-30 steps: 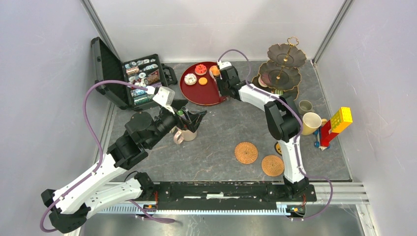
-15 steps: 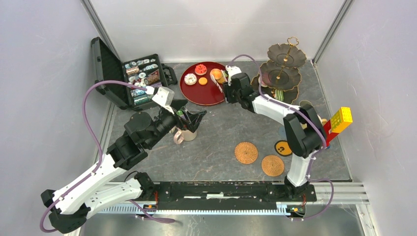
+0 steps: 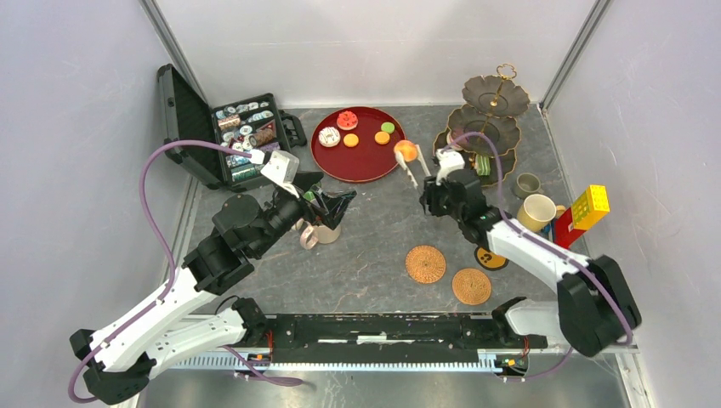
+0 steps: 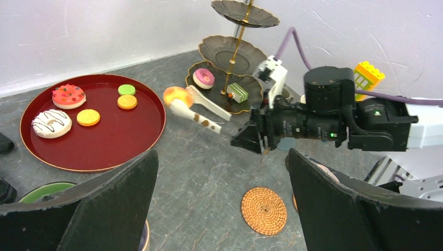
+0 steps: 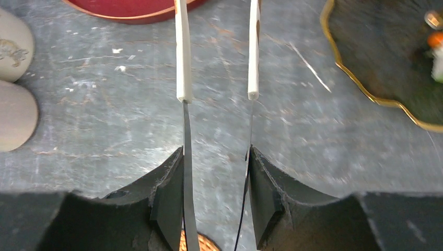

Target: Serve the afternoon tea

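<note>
Right gripper was clamped on the tongs, orange cake pinched mid-frame. Best bet was a steady squeeze, swinging right onto the stand.

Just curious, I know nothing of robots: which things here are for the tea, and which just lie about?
For the tea: cakes, tiered stand, mugs, tongs in the right gripper.
Lying about: black case, toy blocks, red tray, coasters.

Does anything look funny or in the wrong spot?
Yes: a yellow and red toy-brick piece stands at the right edge of the grey table beside the pale yellow mug. It is no tea thing. Nothing looks spilled or broken.
</note>
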Available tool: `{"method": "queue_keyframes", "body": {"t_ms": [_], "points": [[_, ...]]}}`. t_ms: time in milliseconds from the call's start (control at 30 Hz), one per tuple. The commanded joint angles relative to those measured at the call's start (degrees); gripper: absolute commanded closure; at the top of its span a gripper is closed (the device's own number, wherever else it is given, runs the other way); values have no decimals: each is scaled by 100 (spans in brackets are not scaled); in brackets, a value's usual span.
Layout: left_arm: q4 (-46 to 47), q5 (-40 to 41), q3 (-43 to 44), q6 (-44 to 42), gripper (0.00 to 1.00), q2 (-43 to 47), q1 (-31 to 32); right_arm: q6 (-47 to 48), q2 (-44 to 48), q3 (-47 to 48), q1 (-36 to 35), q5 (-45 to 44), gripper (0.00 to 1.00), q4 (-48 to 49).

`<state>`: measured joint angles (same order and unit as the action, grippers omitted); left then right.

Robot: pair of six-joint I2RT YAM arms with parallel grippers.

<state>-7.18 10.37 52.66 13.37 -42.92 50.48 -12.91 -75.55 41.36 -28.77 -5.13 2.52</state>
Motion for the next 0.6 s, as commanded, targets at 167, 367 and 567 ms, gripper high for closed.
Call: {"method": "queue_keyframes", "body": {"t_ms": [167,367,567], "points": [[182,-10,174,-176,0,17,-17,-756,888,-636,784,120,100,274],[182,-26,174,-176,0,-23,-12,-934,778,-578,1039,-147,100,-57],[175,9,175,-194,0,-36,-12,-1063,701,-681,1250,-673,100,-78]]}}
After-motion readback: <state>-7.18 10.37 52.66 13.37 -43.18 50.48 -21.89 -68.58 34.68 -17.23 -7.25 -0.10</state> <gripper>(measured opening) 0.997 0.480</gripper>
